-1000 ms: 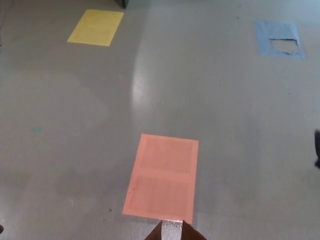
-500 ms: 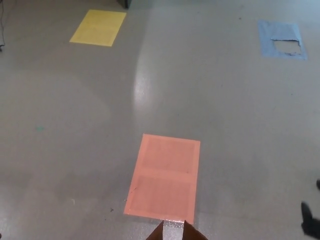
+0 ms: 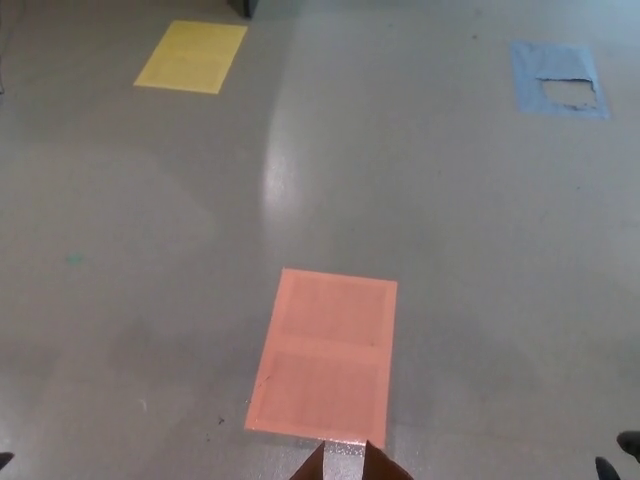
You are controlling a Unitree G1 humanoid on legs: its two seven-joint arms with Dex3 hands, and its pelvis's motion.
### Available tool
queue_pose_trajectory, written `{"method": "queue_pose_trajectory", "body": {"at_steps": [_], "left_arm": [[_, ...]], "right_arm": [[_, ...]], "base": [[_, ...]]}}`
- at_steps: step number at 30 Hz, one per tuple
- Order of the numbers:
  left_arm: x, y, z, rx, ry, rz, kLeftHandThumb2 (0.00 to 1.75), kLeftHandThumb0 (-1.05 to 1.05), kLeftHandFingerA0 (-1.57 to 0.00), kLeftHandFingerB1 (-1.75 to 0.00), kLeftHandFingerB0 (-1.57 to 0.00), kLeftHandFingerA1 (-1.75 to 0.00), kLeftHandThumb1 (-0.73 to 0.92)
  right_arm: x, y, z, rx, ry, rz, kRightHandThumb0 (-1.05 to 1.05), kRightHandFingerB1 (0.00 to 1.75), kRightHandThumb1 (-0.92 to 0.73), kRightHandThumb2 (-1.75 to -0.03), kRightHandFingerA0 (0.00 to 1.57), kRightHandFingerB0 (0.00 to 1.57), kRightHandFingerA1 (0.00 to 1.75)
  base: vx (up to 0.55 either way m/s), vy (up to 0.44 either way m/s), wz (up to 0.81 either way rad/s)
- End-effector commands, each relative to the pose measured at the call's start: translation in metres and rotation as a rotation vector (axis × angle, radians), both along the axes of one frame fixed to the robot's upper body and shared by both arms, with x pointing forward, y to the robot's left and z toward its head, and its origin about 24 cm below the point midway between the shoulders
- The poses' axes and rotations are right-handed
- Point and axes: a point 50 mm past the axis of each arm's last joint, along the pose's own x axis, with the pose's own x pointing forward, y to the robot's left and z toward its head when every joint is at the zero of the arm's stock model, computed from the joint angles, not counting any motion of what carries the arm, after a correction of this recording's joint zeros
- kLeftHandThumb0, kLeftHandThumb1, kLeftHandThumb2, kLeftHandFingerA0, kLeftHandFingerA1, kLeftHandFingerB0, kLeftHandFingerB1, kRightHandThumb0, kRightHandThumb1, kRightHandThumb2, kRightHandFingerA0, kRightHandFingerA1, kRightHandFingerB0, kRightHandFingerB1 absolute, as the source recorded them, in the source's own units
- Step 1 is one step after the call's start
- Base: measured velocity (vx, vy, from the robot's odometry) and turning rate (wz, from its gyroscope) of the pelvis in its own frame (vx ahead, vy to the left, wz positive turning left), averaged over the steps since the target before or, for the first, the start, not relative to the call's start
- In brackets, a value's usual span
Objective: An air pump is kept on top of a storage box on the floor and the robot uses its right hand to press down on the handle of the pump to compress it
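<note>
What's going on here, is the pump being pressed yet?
Not yet. No pump or storage box shows in the head view, only grey floor with an orange patch, a yellow patch and a torn blue patch. A dark bit at the lower right edge is part of the right hand. Nothing is being handled.

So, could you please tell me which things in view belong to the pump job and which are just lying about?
Job: no pump or storage box shows; only dark tips, the right hand.
Lying about: orange floor patch, yellow patch, torn blue patch.
</note>
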Motion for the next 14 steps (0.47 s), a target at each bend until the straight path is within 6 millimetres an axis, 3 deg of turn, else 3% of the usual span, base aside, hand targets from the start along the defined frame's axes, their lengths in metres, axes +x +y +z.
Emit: {"method": "queue_pose_trajectory", "body": {"at_steps": [1, 5, 6, 7, 9, 13, 14], "left_arm": [[-0.0045, 0.0102, 0.0041, 0.005, 0.009, 0.05, 0.62, -0.77, -0.28, -0.35, -0.31, -0.49, 0.71], [-0.0023, 0.0107, 0.0062, 0.015, 0.013, 0.047, 0.63, -0.76, -0.28, -0.34, -0.3, -0.48, 0.72], [-0.0017, 0.0099, 0.0059, 0.01, 0.012, 0.047, 0.63, -0.76, -0.29, -0.34, -0.31, -0.48, 0.72], [-0.0015, 0.0095, 0.0057, 0.008, 0.011, 0.048, 0.69, -0.81, -0.3, -0.37, -0.29, -0.51, 0.63], [-0.0016, 0.0088, 0.0047, 0.004, 0.013, 0.052, 0.69, -0.82, -0.29, -0.37, -0.29, -0.51, 0.64], [-0.002, 0.0068, 0.0025, -0.008, 0.01, 0.056, 0.67, -0.79, -0.3, -0.37, -0.31, -0.5, 0.63], [-0.0032, 0.006, 0.0006, -0.012, 0.013, 0.058, 0.62, -0.75, -0.29, -0.34, -0.32, -0.48, 0.7]], "right_arm": [[0.0016, -0.0045, 0.0025, -0.026, 0.041, 0.032, -0.72, 0.27, -0.76, -1.14, 0.0, 0.01, 0.49], [0.0019, -0.0043, 0.0026, -0.032, 0.057, 0.047, -0.73, 0.27, -0.77, -1.13, 0.03, 0.0, 0.51], [0.0013, -0.0054, 0.0026, -0.033, 0.059, 0.047, -0.82, 0.22, -0.81, -1.13, 0.09, 0.0, 0.54], [0.001, -0.0059, 0.0025, -0.034, 0.063, 0.047, -0.73, 0.28, -0.76, -1.12, 0.02, 0.03, 0.51], [0.0006, -0.0069, 0.0026, -0.036, 0.066, 0.045, -0.81, 0.28, -0.79, -1.12, 0.1, 0.01, 0.52], [-0.0009, -0.009, 0.0025, -0.032, 0.072, 0.046, -0.82, 0.19, -0.81, -1.12, 0.04, 0.07, 0.45], [-0.0026, -0.0103, 0.0018, -0.036, 0.076, 0.047, -0.84, 0.18, -0.82, -1.12, 0.03, 0.1, 0.48]], "base": [[0.0, 0.0, 0.0], [0.0, 0.0, 0.0], [0.0, 0.0, 0.0], [0.0, 0.0, 0.0], [0.0, 0.0, 0.0], [0.0, 0.0, 0.0], [0.0, 0.0, 0.0]]}}
